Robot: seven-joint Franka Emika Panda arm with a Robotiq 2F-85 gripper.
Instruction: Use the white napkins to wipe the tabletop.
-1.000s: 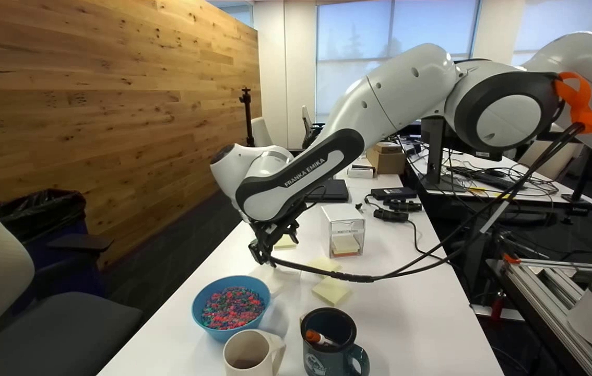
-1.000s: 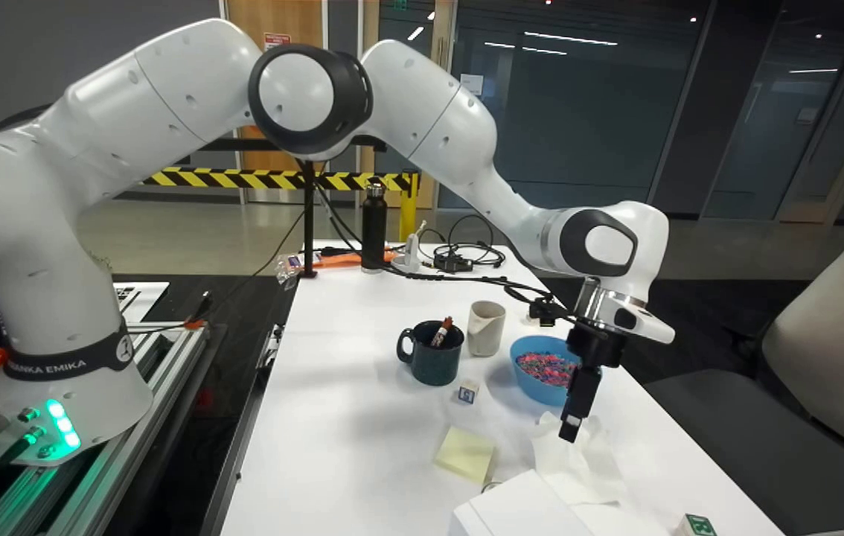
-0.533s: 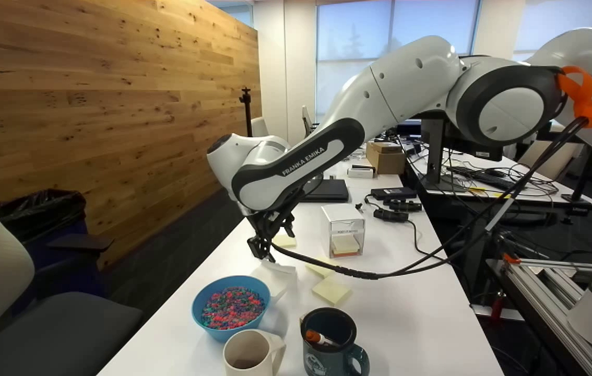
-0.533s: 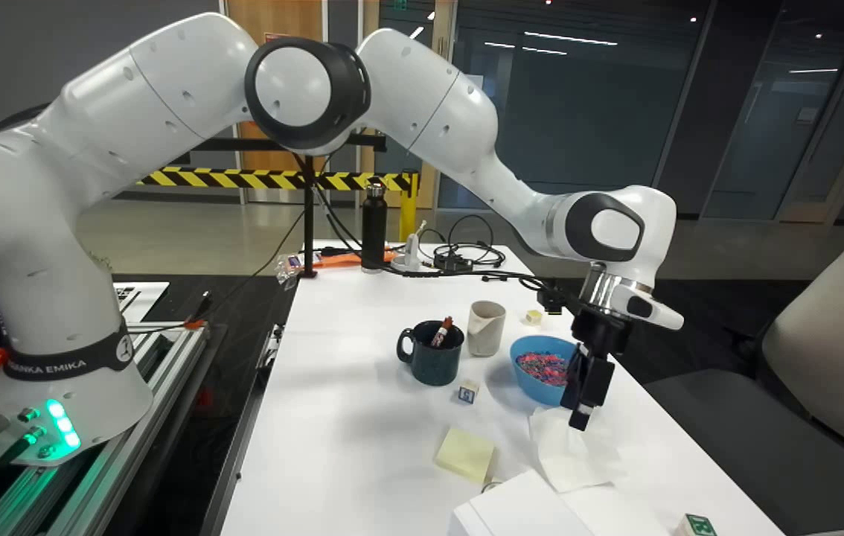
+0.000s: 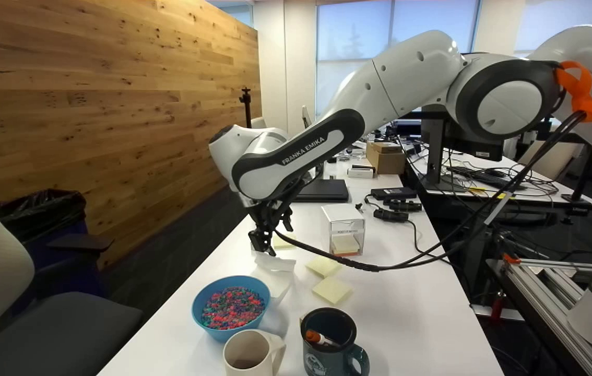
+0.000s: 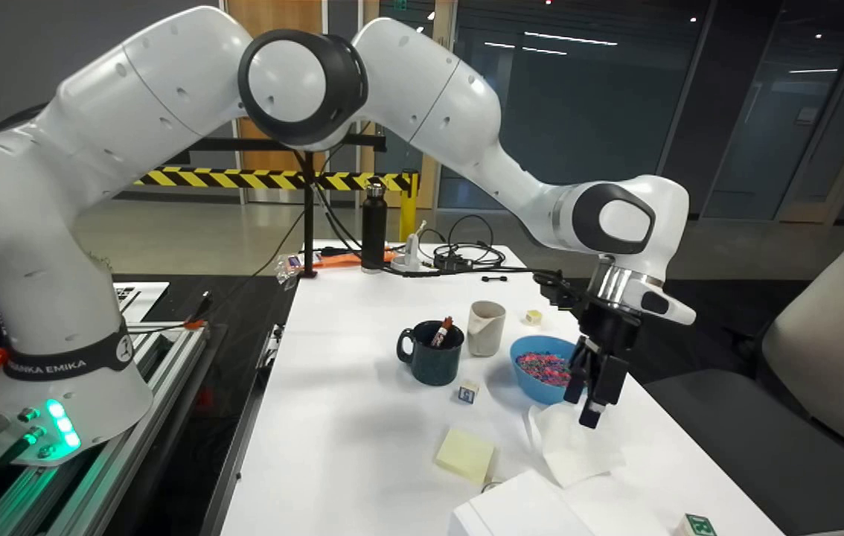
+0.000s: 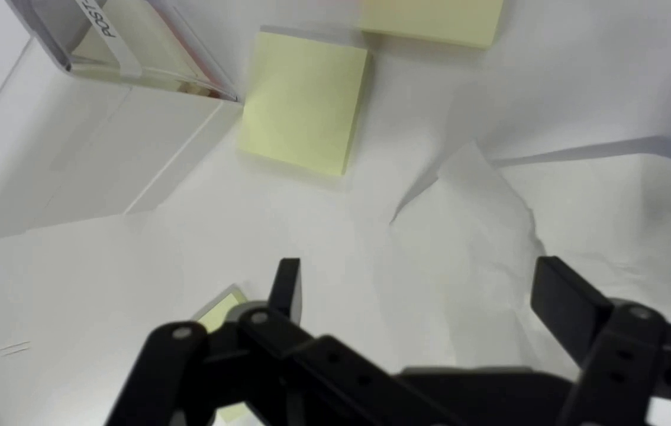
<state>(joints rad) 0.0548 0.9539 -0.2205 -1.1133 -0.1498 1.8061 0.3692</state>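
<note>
White paper napkins (image 7: pixel 477 248) lie creased on the worktop (image 6: pixel 347 447), just below the claw (image 7: pixel 418 266), a flap (image 5: pixel 275 262) standing up under it. Claw released: fingers (image 7: pixel 569 307) spread wide, tilted down over them; contact with the napkins, cannot tell. Blue bowl (image 6: pixel 534 388) of multicoloured bits (image 6: pixel 543 367) sits near the claw in both exterior views. Pale yellow note pads (image 7: pixel 303 103) lie around the claw, one partly hidden behind a finger in the wrist view. Clear note box (image 5: pixel 342 211), white-topped, is near the claw, on the side away from the bowl. Dark mug (image 6: pixel 429 368) holding a marker (image 6: pixel 442 333) stands farther from the claw than the bowl does, beige mug (image 6: pixel 484 331) just beside it. Letter cube (image 6: pixel 468 391) sits between the dark mug and the claw in an exterior view. Chair (image 6: pixel 779 439) stands well apart from the claw.
</note>
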